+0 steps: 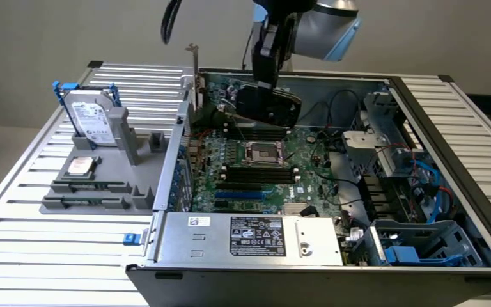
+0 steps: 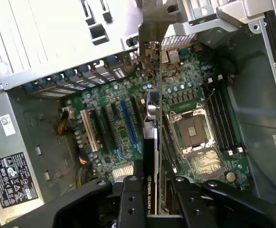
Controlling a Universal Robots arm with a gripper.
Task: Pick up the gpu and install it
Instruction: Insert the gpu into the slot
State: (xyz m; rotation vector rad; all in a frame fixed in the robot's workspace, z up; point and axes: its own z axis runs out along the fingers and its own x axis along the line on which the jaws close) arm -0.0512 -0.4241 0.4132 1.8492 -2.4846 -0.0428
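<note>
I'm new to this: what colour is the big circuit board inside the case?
The circuit board is green, best seen in the wrist view.

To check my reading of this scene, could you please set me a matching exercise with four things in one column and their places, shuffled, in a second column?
Things
1. gpu
2. hard drive
3. power supply
4. CPU socket

Places
A. on the motherboard
B. standing in the grey holder, outside the case
C. clamped in the gripper, over the motherboard
D. inside the case, bearing a black label

Pairs: 1-C, 2-B, 3-D, 4-A
</note>
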